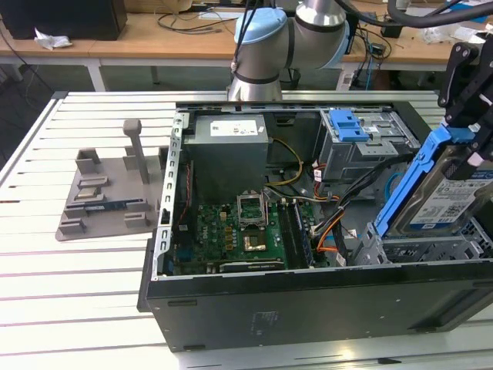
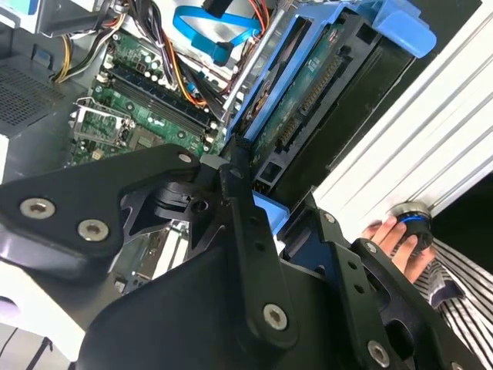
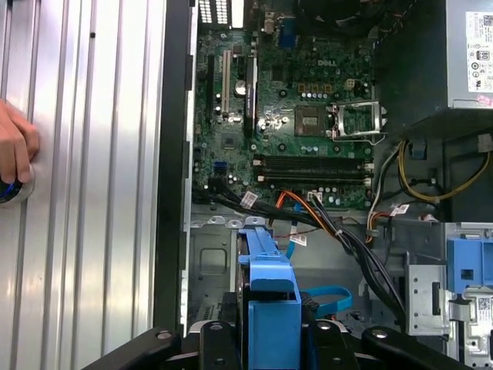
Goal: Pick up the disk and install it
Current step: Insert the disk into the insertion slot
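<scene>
The tool (image 1: pixel 468 131) is closed on the disk (image 1: pixel 439 196), with its jaws pressed against both sides of the upper end of the blue bracket (image 1: pixel 416 181). The disk hangs tilted at the right edge of the exterior view, above the lower-right bay of the open computer case (image 1: pixel 308 308). Whether its lower end touches the bay cannot be determined. The disk is judged rigid, dense for its size and sensitive to shock. The plastic bracket probably flexes slightly, and the bare metal faces are smooth. The bracket rails are therefore the suitable grip points, not the label or the exposed circuit board (image 2: pixel 308 116). Orange and black cables (image 1: pixel 331 231) lie just beside the bay, with the motherboard (image 1: pixel 231 239) at frame centre. The drive cage (image 1: pixel 350 127) stands behind. The case sits on a ribbed metal bench (image 1: pixel 77 308), which also carries a grey fixture (image 1: pixel 108 193) at middle left. A person's hand (image 2: pixel 397 235) rests on a round button (image 2: pixel 412 216).
</scene>
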`<state>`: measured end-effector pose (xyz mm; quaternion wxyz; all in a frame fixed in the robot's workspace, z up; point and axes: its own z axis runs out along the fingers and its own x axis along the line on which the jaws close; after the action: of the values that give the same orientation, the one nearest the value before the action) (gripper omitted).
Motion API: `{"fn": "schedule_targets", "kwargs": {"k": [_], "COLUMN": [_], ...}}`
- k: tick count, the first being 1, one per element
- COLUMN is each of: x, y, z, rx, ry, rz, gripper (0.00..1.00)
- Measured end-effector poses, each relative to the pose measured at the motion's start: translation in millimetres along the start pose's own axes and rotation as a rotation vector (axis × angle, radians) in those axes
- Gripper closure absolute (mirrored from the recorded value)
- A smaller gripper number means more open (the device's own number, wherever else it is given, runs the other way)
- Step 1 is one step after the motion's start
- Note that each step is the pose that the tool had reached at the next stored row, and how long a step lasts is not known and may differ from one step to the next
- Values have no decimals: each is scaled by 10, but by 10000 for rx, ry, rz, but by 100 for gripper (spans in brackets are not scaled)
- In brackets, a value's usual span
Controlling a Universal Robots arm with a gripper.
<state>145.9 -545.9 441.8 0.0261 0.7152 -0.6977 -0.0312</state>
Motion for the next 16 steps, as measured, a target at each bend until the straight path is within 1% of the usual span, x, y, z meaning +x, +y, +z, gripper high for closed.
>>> {"fn": "schedule_targets", "kwargs": {"k": [1, 7, 13, 16], "x": [0, 1, 2, 3], "y": [-1, -15, -23, -28], "z": [11, 169, 268, 333], "rx": [0, -21, -27, -28], "ry": [-1, -2, -2, -1], "rz": [0, -2, -1, -1], "gripper": [63, 63, 63, 63]}}
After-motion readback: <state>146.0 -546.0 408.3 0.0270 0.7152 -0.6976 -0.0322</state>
